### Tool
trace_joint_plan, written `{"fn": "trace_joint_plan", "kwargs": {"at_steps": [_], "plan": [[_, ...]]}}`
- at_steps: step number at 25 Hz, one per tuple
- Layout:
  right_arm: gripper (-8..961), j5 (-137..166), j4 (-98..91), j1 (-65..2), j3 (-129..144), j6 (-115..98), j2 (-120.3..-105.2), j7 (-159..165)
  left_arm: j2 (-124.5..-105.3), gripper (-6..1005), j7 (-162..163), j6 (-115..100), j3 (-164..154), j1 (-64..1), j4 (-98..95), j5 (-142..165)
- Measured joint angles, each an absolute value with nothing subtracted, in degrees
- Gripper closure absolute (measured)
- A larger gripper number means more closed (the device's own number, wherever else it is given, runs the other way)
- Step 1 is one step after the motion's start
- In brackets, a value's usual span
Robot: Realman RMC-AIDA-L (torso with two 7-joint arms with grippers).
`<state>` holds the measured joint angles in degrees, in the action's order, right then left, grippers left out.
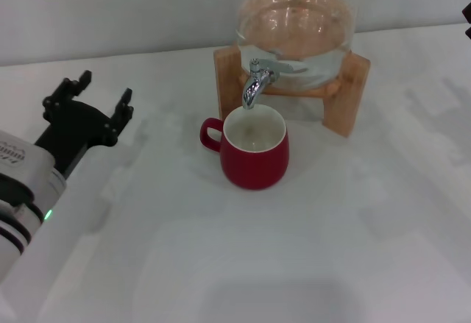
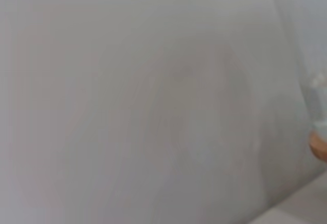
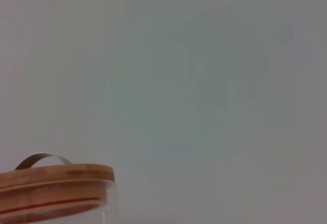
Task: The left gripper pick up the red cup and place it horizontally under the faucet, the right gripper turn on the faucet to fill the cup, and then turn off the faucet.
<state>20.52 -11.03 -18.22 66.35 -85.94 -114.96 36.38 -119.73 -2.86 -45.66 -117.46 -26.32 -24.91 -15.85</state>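
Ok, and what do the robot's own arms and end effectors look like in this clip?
Only the left arm shows properly. The left end effector is a black claw of jointed segments. It sits on a boxy light-grey wrist with a small logo and a green light, on a white forearm ringed in black. Of the right arm, only a black tip at the head view's right edge might be visible.

The glass dispenser (image 1: 296, 21) is cut off at the head view's top edge — the right gripper (image 1: 467, 14) barely shows.
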Motion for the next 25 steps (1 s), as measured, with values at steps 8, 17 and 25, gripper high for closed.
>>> {"fn": "trace_joint_plan", "kwargs": {"at_steps": [8, 17, 25], "plan": [[85, 20.3, -11.1, -18.4, 66.4, -85.6, -114.96, 36.5, -119.69, 342, -2.8, -51.7, -117.4, -25.0, -24.5, -20.3], [85, 20.3, -11.2, -18.3, 66.3, -85.8, -114.96, 36.9, -119.71, 342, -2.9, -55.5, -117.4, -23.3, -23.6, -24.3], [85, 20.3, -11.2, -17.9, 66.3, -86.1, -114.96, 37.0, -119.73, 342, -2.8, -62.0, -117.5, -21.5, -22.2, -29.0]]}}
